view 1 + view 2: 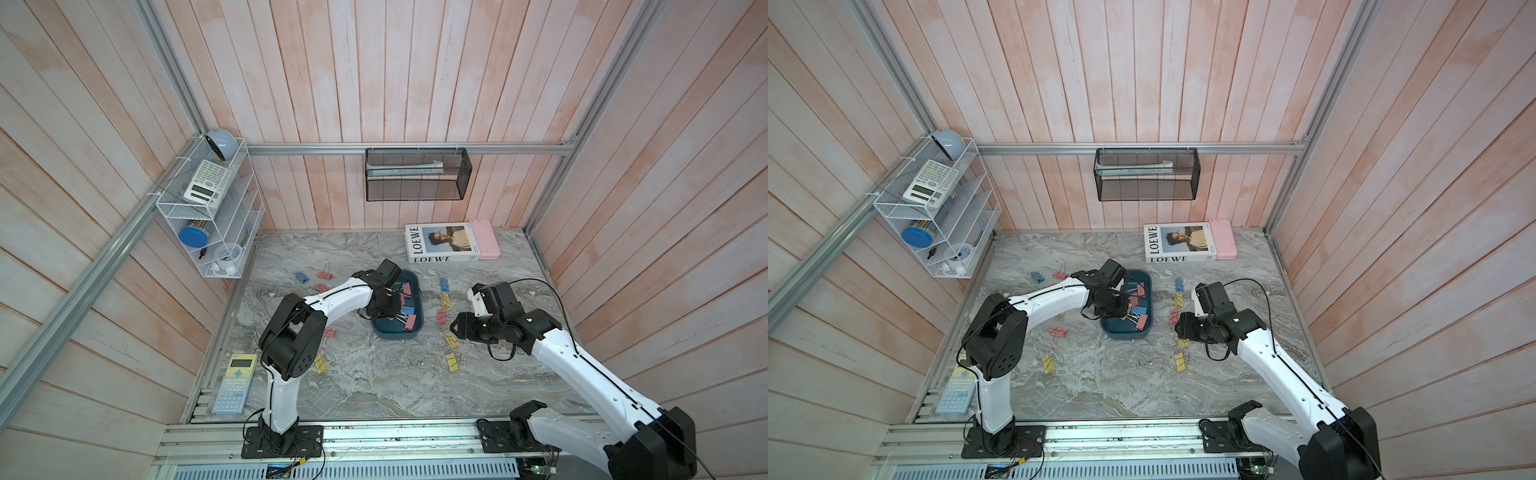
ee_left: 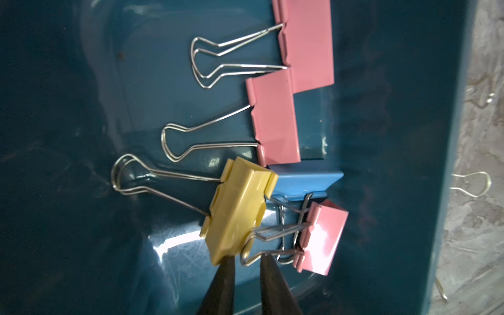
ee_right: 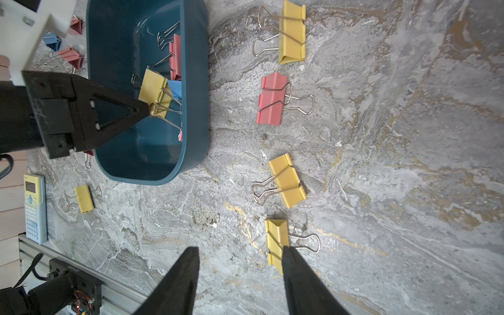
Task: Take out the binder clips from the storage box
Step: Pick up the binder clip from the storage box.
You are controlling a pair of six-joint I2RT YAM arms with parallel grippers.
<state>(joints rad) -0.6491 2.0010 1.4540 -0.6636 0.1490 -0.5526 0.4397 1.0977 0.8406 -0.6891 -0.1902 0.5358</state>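
Note:
The teal storage box sits mid-table and holds several binder clips: pink ones, a blue one and a tilted yellow one. My left gripper reaches into the box. Its jaws are drawn in to a narrow gap around a wire handle loop, with one finger against the yellow clip's corner. Outside the box, my right gripper hangs open over the table beside a yellow clip, holding nothing.
Several clips lie on the marble on both sides of the box, among them a pink one and a yellow one. A Loewe book and a pink case lie at the back, and a calculator at the front left.

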